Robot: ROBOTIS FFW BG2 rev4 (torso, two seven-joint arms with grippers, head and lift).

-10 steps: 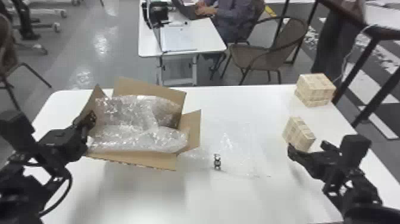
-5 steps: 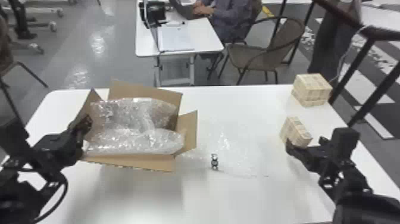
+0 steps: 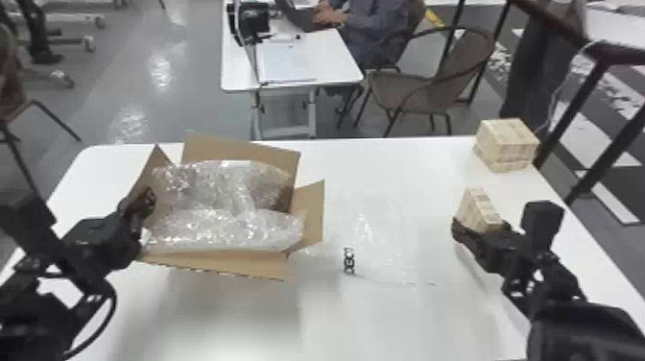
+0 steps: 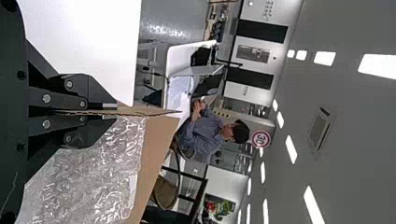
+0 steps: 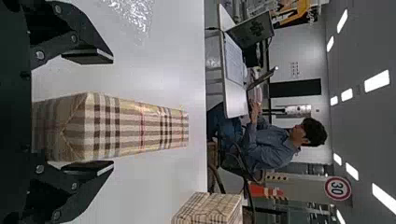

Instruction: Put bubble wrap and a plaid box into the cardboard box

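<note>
Basically, biggest first: white table (image 3: 384, 317), w/ the cardboard box (image 3: 225, 266) open on its left side, flaps spread. Bubble wrap (image 3: 230, 197) is bunched inside, so that half looks done. A thin clear film (image 3: 372, 235) lies flat, mid-table, just beside the box's right flap. Far right corner: the chunkier plaid box (image 3: 506, 144), prob. a spare. The near plaid box (image 5: 135, 123), slimmer, sits nearer on the right & is prob. the target; it's outside the cardboard box.

Right gripper (image 5: 112, 112) is the nearer one by a lot, w/ fingers wide apart, one each side of the near plaid box, no grip yet. Its long axis seems to run away from the wrist, approx. in line w/ the fingers. It's off-centre: close by the right finger, clear gap to the left one. Head view can't settle that gap; right wrist view does.

Left gripper (image 4: 115, 112) has its fingers pinched together on a cardboard edge at the box's left side, steadying it, I'd guess. Left wrist view shows that edge betw. the pads; head view leaves it unclear. Next: centre a bit, close, lift, carry left. Risk: the right finger nudging the thing askew.
</note>
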